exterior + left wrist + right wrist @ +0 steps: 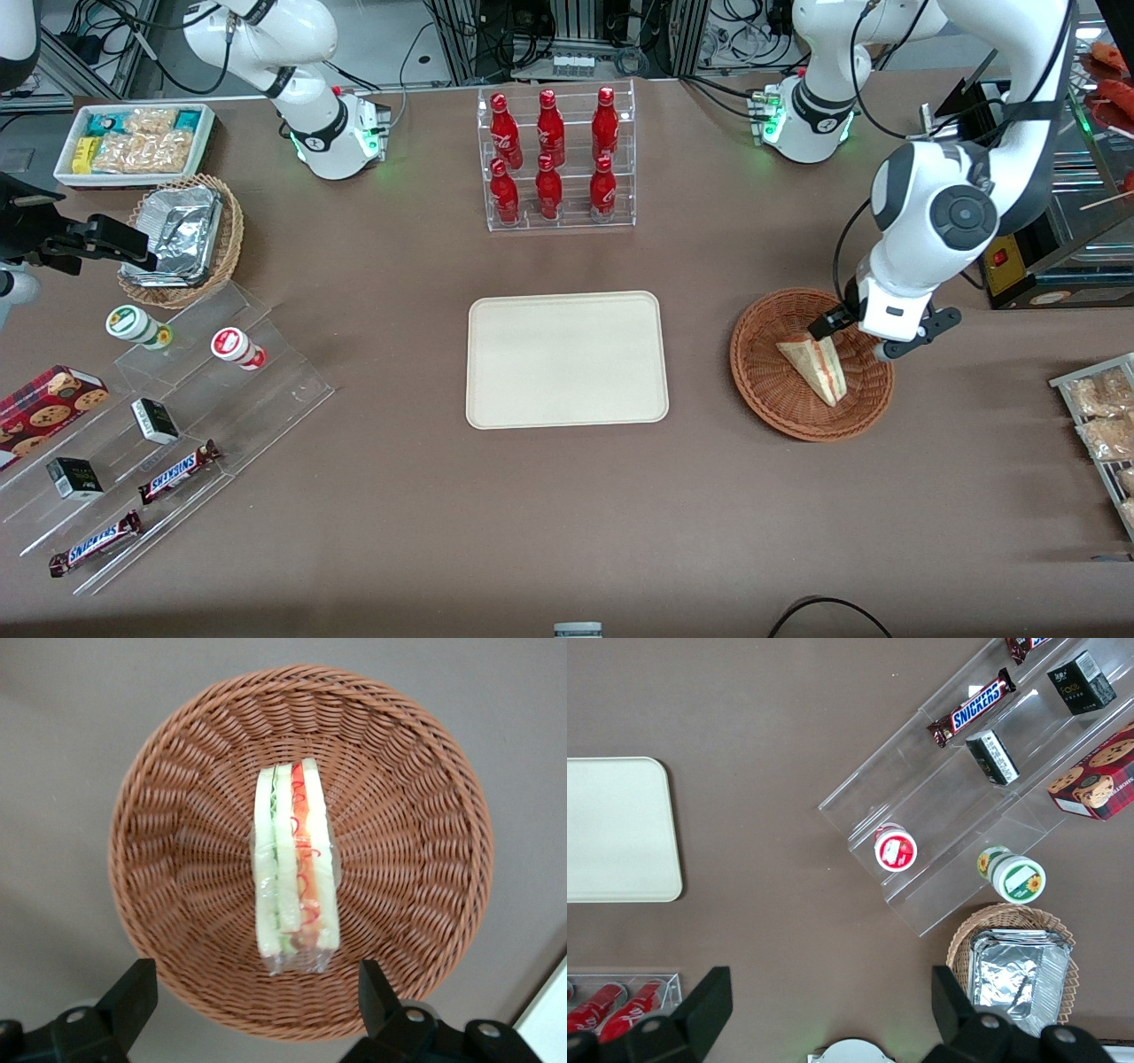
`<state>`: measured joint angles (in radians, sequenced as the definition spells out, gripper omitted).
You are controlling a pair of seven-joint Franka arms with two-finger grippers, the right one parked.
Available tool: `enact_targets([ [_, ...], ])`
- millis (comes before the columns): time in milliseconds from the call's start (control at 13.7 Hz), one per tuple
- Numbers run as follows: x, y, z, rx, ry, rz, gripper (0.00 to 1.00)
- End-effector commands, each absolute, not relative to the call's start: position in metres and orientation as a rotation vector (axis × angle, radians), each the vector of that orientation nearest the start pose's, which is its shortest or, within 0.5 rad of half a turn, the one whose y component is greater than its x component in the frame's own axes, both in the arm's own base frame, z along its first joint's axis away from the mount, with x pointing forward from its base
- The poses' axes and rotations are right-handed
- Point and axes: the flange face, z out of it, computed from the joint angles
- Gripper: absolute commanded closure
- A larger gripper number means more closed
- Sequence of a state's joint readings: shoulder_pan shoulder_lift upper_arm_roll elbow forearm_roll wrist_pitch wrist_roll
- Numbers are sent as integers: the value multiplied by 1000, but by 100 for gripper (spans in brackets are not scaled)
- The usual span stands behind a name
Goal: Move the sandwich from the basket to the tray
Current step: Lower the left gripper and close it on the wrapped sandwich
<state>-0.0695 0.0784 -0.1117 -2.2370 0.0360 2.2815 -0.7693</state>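
While your gripper (858,335) hovers over the basket (764,379), jaws apart and empty, you see the sandwich (294,870) lying below between them, tray (567,415) well apart.

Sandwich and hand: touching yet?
Apart. The left wrist view shows the hand open over the basket, both fingers clear of the sandwich, with wicker visible between.

Sandwich (817,366) in basket (762,372), gripper (858,335) open above, tray (567,359) beside.
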Motion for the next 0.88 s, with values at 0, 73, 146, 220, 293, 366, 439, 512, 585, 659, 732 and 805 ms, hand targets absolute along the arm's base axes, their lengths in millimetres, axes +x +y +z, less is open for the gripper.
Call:
enact_targets([
  [0,524,-105,315,-2941,-1053,18,0],
  [73,525,-105,311,-2939,-1063,17,0],
  [146,526,-105,306,-2926,-1094,29,0],
  [220,527,-105,298,-2897,-1165,38,0],
  [293,528,-106,292,-2891,-1187,33,0],
  [366,528,-106,284,-2888,-1185,40,0],
  [439,528,-107,276,-2884,-1174,55,0],
  [512,529,-107,272,-2883,-1166,56,0],
  [585,529,-108,268,-2888,-1158,55,0],
  [659,530,-108,264,-2891,-1141,57,0],
  [732,530,-108,260,-2886,-1107,49,4],
  [805,530,-108,256,-2882,-1105,50,19],
])
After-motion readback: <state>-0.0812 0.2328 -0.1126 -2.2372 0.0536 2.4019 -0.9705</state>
